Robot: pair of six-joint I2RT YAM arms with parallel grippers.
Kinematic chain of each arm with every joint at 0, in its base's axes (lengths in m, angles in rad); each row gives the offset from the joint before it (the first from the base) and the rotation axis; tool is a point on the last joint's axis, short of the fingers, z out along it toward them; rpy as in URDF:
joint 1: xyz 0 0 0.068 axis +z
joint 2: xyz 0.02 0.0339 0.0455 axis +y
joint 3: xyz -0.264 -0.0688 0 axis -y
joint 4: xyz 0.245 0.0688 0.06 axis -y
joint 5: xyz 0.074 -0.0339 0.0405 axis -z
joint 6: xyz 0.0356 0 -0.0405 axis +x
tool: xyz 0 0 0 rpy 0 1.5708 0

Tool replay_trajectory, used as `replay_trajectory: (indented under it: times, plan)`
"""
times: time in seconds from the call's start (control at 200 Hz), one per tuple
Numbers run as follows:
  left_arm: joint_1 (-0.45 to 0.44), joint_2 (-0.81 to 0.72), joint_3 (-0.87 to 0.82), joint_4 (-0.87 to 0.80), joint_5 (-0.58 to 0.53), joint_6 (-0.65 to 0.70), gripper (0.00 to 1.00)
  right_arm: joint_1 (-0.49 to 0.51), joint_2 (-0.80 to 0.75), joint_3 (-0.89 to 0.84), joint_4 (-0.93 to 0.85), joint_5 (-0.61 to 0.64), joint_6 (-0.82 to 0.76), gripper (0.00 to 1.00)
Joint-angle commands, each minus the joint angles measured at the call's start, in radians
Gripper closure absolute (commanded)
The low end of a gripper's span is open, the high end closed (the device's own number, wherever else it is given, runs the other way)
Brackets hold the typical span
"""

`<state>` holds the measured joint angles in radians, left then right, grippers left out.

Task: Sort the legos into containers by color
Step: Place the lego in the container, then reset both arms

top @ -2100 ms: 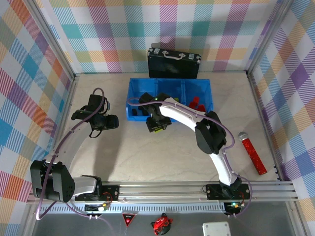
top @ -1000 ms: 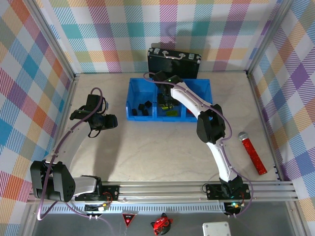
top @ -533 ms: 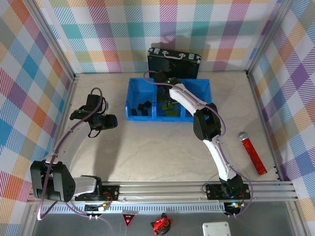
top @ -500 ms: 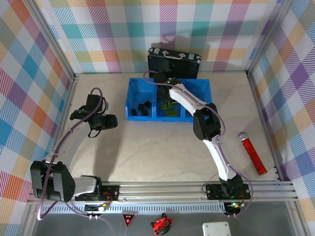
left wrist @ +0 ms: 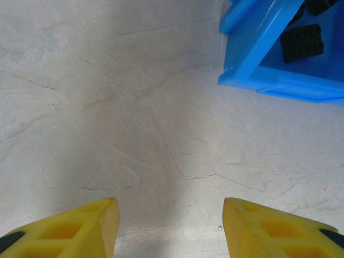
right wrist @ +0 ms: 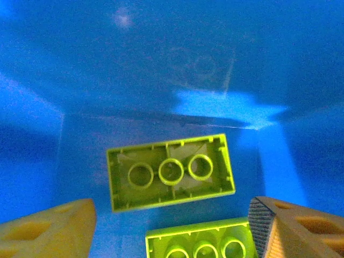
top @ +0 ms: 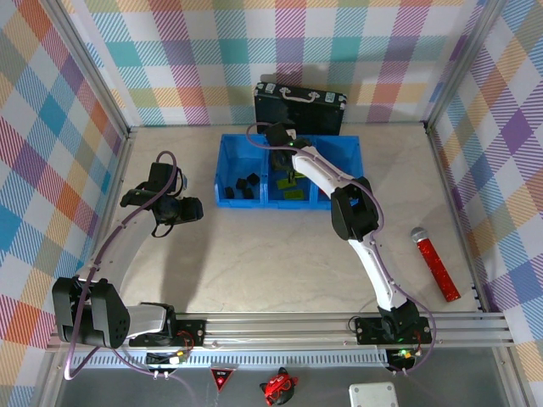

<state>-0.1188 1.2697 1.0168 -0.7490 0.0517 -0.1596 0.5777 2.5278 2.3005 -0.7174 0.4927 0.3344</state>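
Note:
The blue containers [top: 227, 202] stand at the back of the table. My right gripper [top: 290, 176] reaches down into the middle compartment, jaws open. On the blue floor [right wrist: 161, 70] lie two lime-green legos upside down. One brick [right wrist: 171, 172] lies just ahead of the fingertips, the other [right wrist: 201, 242] lies loose between them, close to the grey pad [right wrist: 262, 226]. Black legos [top: 246, 185] sit in the left compartment, one black brick [left wrist: 303, 43] near the bin corner [left wrist: 258, 59]. My left gripper [top: 191, 210] hangs open over bare table [left wrist: 161, 134] left of the bin.
A black case with a metal handle [top: 299, 108] stands right behind the bin. A long red glittery stick [top: 435, 264] lies on the table at the right. Plaid walls and metal posts close in the table on three sides.
My right arm carried a green brick from the table in front of the bin into the middle compartment, and its jaws have spread wider there. The left arm has not moved.

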Motion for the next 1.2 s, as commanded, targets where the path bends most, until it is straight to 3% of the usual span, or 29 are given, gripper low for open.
replay_trajectory:
  times: [0.0,0.185,0.5,0.75,0.91,1.0,1.08,1.145,1.195]
  plan:
    - [0.011,-0.013,-0.001,0.009,0.009,0.006,0.46,0.010,-0.018,0.045,0.025,0.000,-0.032,0.23]
    - [0.010,-0.022,0.000,0.008,0.005,0.005,0.45,0.013,-0.106,0.011,-0.015,-0.032,-0.033,0.23]
    - [0.011,-0.042,0.031,-0.027,0.020,-0.073,0.35,0.013,-0.242,-0.007,-0.241,-0.241,-0.002,0.21]
    - [0.008,-0.026,0.025,0.036,0.017,-0.169,0.31,0.007,-0.381,-0.086,-0.394,-0.234,-0.030,0.20]
    - [0.008,-0.027,0.009,0.086,-0.050,-0.204,0.24,-0.018,-0.526,-0.243,-0.403,-0.213,-0.064,0.18]
    - [0.008,-0.034,-0.001,0.099,-0.112,-0.208,0.10,-0.039,-0.617,-0.354,-0.400,-0.182,-0.075,0.17]
    - [0.008,-0.048,-0.012,0.111,-0.174,-0.208,0.00,-0.062,-0.711,-0.481,-0.362,-0.155,-0.082,0.10]
    - [0.007,-0.058,-0.023,0.124,-0.211,-0.208,0.00,-0.084,-0.792,-0.596,-0.318,-0.123,-0.083,0.00]
    - [0.008,-0.062,-0.030,0.137,-0.228,-0.208,0.00,-0.103,-0.857,-0.689,-0.272,-0.112,-0.088,0.01]
